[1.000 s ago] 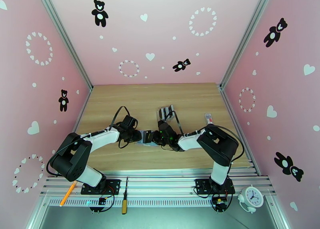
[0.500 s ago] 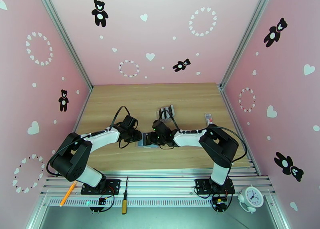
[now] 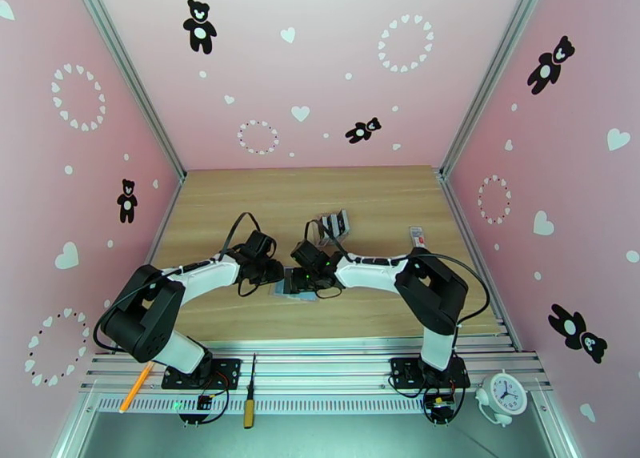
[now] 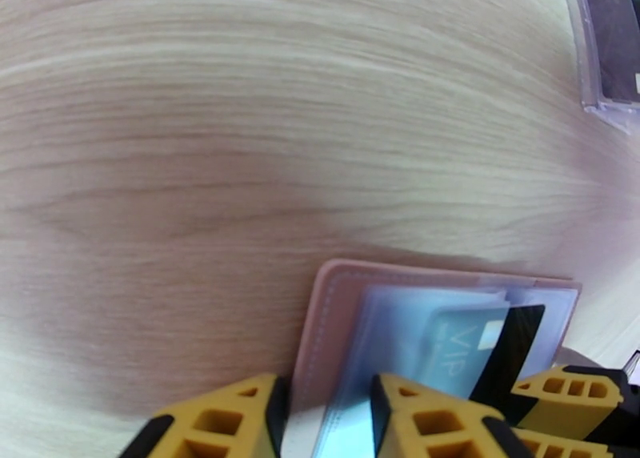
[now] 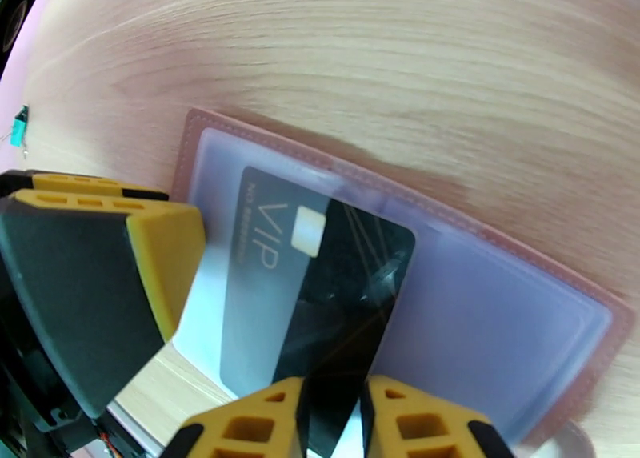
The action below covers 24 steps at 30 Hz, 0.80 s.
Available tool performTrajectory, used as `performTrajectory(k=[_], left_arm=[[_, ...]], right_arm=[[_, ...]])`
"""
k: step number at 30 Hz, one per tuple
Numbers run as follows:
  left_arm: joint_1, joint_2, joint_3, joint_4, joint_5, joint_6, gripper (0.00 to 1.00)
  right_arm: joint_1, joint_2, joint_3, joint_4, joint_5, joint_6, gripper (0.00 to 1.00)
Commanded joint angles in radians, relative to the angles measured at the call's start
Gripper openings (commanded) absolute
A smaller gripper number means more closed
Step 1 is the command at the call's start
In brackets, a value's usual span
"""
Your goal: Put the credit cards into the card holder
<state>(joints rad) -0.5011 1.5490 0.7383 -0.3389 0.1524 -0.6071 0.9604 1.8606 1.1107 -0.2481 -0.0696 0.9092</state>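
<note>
Rack (image 3: 334, 225) just beyond card holder (image 4: 324, 323); right end effector (image 5: 332, 411) pinching credit card (image 5: 320, 291), left end effector (image 4: 324, 410) pinching sleeve (image 4: 416, 323).

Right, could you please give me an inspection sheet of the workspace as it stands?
Surface: wooden table, light grain.
Job's things: credit card partly inside a clear sleeve of the open card holder.
Clutter: clear rack of cards; small white item.
Grippers: left gripper pinches the card holder's edge; right gripper grips the credit card.
Cables: black loops on both arms.
Surroundings: pink walls with bears and hearts; pencil, screwdriver, clock at the near edge.
</note>
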Motion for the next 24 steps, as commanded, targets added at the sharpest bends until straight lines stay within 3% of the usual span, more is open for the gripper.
performTrajectory(k=[1,8,18,24], left_arm=[[-0.022,0.005,-0.03,-0.022,0.049,-0.009,0.37],[-0.021,-0.051,-0.032,-0.049,0.05,-0.014,0.38],[-0.022,-0.138,-0.082,-0.065,0.061,-0.025,0.4],[-0.021,-0.152,-0.112,-0.041,0.087,-0.037,0.39]], right_arm=[[-0.006,-0.034,0.061,-0.144,0.085,-0.083,0.28],[-0.014,-0.094,0.107,-0.228,0.164,-0.141,0.35],[-0.013,-0.038,0.055,-0.103,-0.009,-0.085,0.35],[-0.012,-0.005,0.043,-0.088,-0.046,-0.077,0.35]])
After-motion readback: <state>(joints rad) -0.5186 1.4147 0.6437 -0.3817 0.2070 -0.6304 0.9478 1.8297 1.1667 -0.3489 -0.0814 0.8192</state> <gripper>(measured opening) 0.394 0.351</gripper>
